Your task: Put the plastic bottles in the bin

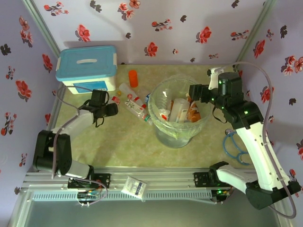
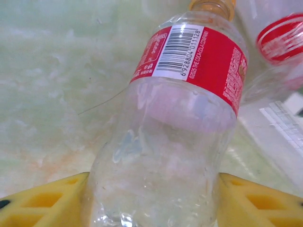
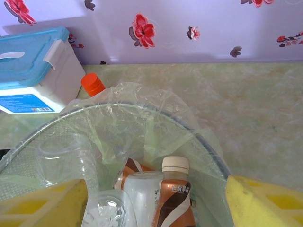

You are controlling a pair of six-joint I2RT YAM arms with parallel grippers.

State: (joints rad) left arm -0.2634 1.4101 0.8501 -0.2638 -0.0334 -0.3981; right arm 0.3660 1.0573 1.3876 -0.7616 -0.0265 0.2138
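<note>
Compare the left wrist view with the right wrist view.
Left wrist: a clear red-labelled bottle lying between yellow fingers, its barcode facing the camera. Right wrist: the lined bin holding a brown-labelled bottle, a blue-lidded white box, and the flowered wall. Both: the green table and yellow fingers at the bottom corners.

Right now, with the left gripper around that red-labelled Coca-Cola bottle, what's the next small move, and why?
Probably close the left gripper firmly: its yellow fingers flank the clear Coca-Cola bottle near its base as it lies on the table, but a firm squeeze isn't evident.
</note>
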